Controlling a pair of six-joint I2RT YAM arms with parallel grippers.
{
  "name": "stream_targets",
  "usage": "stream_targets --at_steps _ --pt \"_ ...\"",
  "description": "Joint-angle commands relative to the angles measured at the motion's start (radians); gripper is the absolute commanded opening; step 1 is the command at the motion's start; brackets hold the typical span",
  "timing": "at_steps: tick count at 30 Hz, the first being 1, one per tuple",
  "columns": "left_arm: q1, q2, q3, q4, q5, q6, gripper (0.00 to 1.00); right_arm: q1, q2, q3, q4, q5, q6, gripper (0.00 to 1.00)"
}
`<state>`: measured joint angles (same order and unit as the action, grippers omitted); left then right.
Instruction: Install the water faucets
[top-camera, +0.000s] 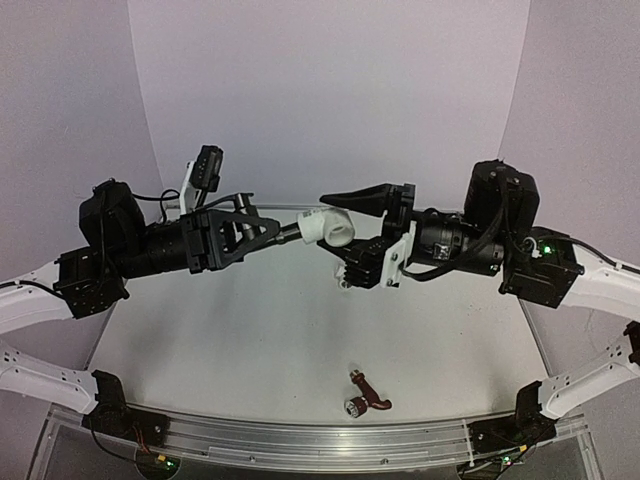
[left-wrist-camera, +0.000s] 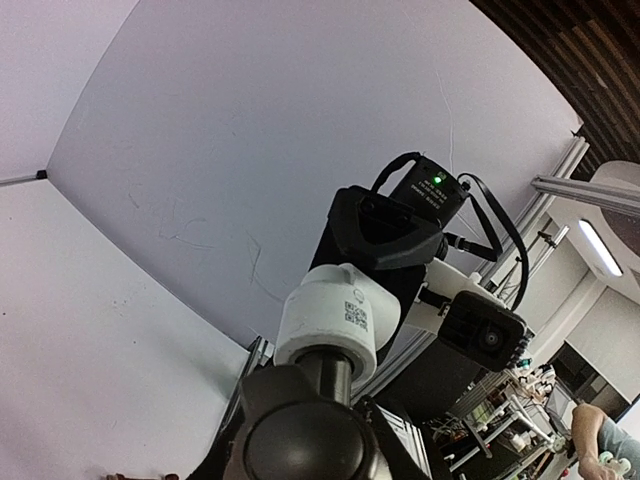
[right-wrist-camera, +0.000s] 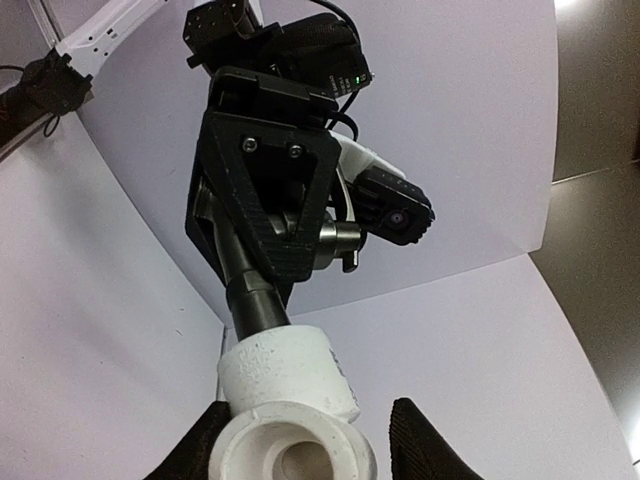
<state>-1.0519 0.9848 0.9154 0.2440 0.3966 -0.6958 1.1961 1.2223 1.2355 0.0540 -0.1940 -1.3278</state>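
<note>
Above the table (top-camera: 200, 340), the dark grey faucet (top-camera: 292, 231) is being held in the narrowly closed left gripper (top-camera: 278, 228), with its end sitting in the white elbow fitting (top-camera: 328, 228). The fitting is being flanked by the right gripper (top-camera: 332, 236); whether those jaws are pressing it cannot be told. The reddish-brown faucet (top-camera: 367, 394) is lying on the table near its front edge.

the elbow fitting (right-wrist-camera: 290, 395) is white plastic, matt and faintly grainy — almost chalky. the dark grey faucet (right-wrist-camera: 255, 300) looks smooth, with a dull sheen and a bright silvery metal part, and the left gripper (right-wrist-camera: 265, 275) is matt black plastic with a fine ribbed grain. the reddish-brown faucet (top-camera: 368, 390) has a shiny silvery end — under it a matt white table (top-camera: 200, 340), edged by a brushed-metal rail (top-camera: 300, 440).
</note>
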Motion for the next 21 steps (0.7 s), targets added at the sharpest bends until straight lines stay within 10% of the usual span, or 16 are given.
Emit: stream_targets --at_steps 1,12,21 --pt "-0.003 0.006 0.034 -0.018 0.027 0.064 0.0 0.004 0.005 0.092 -0.004 -0.002 0.124 0.5" --pt "-0.003 0.021 0.092 -0.15 0.032 0.154 0.0 0.003 -0.019 0.104 -0.187 -0.104 0.086 0.26" --pt "-0.005 0.0 0.078 -0.19 0.059 0.385 0.0 0.003 0.083 0.241 -0.341 -0.103 0.603 0.01"
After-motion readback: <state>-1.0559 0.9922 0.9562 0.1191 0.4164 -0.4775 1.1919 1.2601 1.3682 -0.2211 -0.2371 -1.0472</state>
